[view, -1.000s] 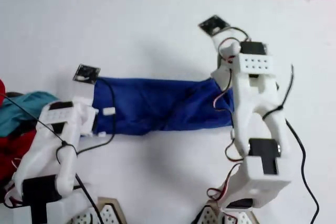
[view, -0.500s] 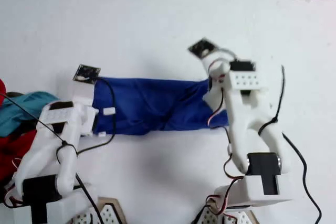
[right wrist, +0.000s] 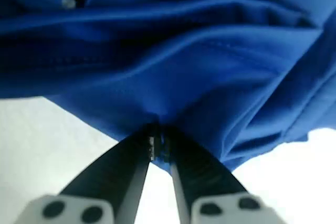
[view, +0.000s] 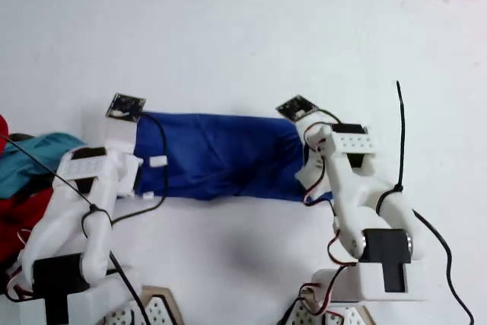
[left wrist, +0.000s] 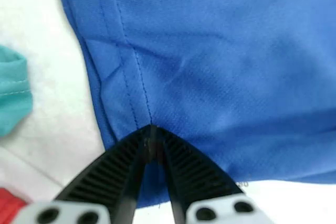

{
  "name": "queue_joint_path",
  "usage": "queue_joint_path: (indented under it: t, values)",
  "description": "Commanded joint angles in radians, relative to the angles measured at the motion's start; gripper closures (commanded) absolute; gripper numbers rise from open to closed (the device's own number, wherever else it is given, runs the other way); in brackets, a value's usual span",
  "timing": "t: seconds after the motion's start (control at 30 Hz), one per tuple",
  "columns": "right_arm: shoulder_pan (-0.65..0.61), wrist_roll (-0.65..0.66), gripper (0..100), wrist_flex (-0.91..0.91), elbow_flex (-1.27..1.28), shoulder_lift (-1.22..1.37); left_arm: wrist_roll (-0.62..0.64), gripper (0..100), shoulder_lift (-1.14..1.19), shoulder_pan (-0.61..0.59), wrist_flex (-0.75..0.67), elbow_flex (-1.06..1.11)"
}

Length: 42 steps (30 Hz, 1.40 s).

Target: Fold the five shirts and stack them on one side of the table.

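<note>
Blue woven cloth is sitting pinched in both my jaws. My left gripper is clamping the stitched hem at one end of the blue shirt, and my right gripper is nipping a bunched fold at the other end, its ribbed black fingers nearly meeting. The shirt is lying as a long creased band across the white table between my arms. A teal shirt and a red shirt are lying crumpled beside my left arm, the red one running off the edge.

left claw pinched closed, right claw pinched closed
</note>
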Motion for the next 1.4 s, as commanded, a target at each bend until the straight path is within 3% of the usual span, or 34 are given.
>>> queue_joint_path:
  t: [0.0, 0.13, 0.27, 0.33, 0.47, 0.63, 0.93, 1.2, 1.37]
  values:
    - [0.030, 0.002, 97.8, 0.024, 0.000, -0.108, -0.012, 98, -0.020, 0.003, -0.025, 0.002]
    - [-0.001, 0.000, 97.8, 0.088, -0.005, -0.255, -0.011, 98, -0.021, 0.003, -0.023, 0.001]
    - [-0.120, -0.020, 97.8, 0.139, -0.038, -0.417, -0.006, 98, -0.031, 0.002, 0.003, -0.013]
    - [-0.196, -0.098, 97.8, 0.137, -0.066, -0.460, -0.006, 98, -0.031, 0.000, 0.063, -0.044]
    - [-0.371, -0.258, 97.8, 0.067, -0.101, -0.400, -0.005, 98, -0.031, -0.035, 0.203, -0.133]
    - [-0.513, -0.331, 97.8, -0.070, -0.153, -0.183, -0.005, 98, -0.023, -0.063, 0.209, -0.151]
    - [-0.581, -0.330, 97.8, -0.077, -0.328, 0.213, -0.005, 98, -0.021, -0.061, 0.173, -0.143]
    - [-0.702, -0.325, 97.8, 0.113, -0.321, 0.156, -0.005, 98, -0.020, -0.058, 0.130, -0.140]
    - [-0.670, -0.288, 97.8, 0.114, -0.327, 0.087, -0.005, 98, -0.021, -0.063, 0.133, -0.140]
